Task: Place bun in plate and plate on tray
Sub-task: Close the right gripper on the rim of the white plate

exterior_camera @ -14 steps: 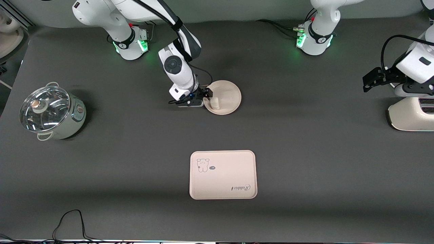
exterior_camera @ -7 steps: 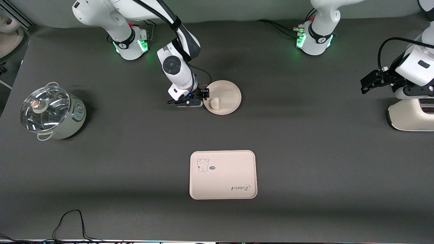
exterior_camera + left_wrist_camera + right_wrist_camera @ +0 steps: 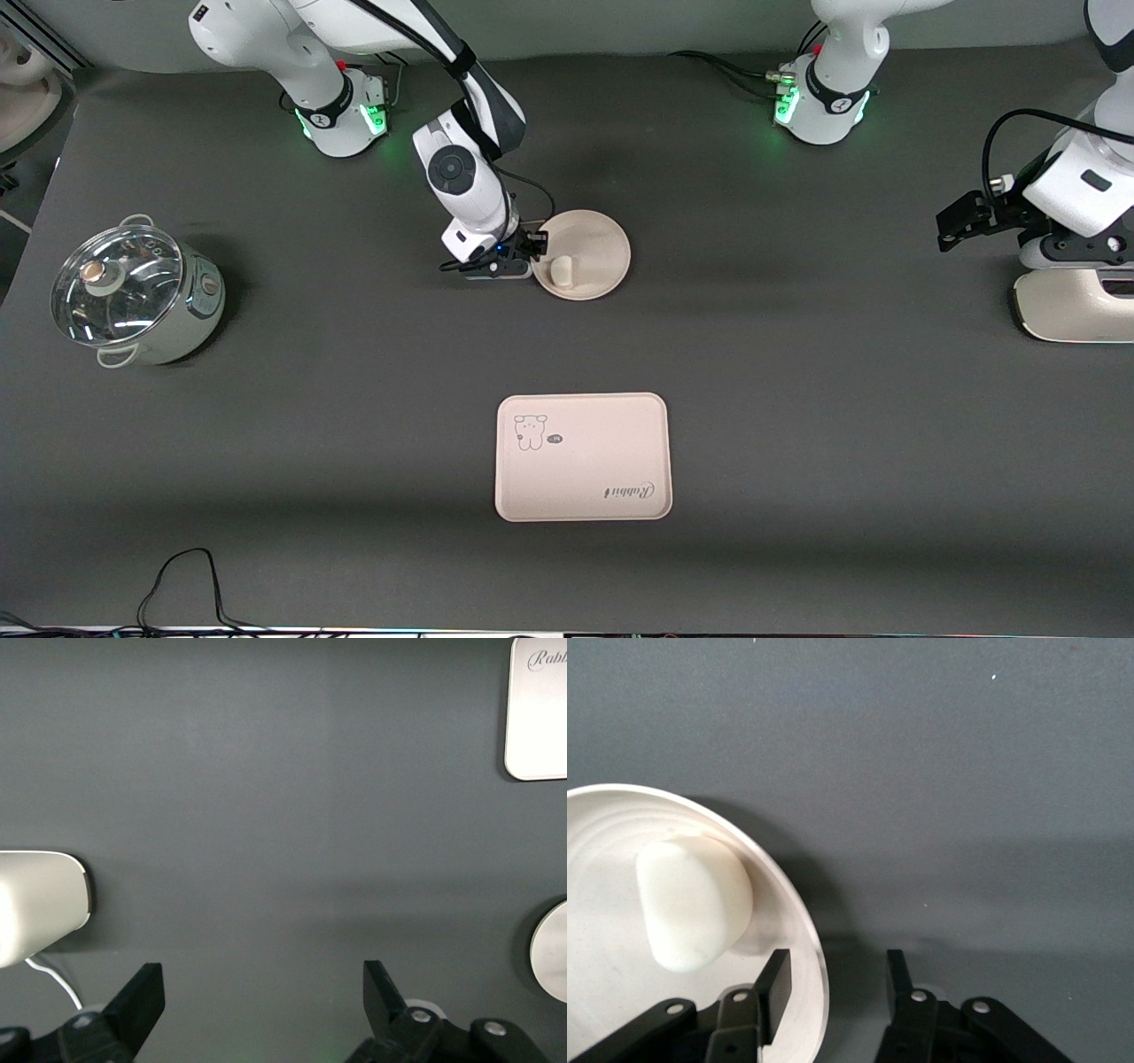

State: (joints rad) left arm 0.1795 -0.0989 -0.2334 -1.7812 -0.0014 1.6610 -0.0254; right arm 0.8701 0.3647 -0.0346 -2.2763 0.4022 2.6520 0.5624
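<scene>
The off-white bun [image 3: 562, 268] lies in the round cream plate [image 3: 602, 252], near the rim on the right arm's side; it also shows in the right wrist view [image 3: 693, 902] on the plate [image 3: 611, 921]. My right gripper [image 3: 536, 246] is low at that rim, open, one finger [image 3: 776, 983] inside the rim and the other [image 3: 897, 979] outside it. The cream tray [image 3: 581, 457] with the rabbit drawing lies nearer to the front camera than the plate. My left gripper [image 3: 959, 219] is open and empty in the air at the left arm's end of the table; it also shows in the left wrist view [image 3: 261, 990].
A pot with a glass lid [image 3: 133, 294] stands at the right arm's end of the table. A white appliance [image 3: 1072, 306] stands at the left arm's end, below the left gripper. A black cable [image 3: 182, 576] lies at the table's front edge.
The right gripper's fingers have closed partway and the bun still lies on the plate; the fingers stand at the plate's rim. The left gripper has drifted a little toward the table's middle.
</scene>
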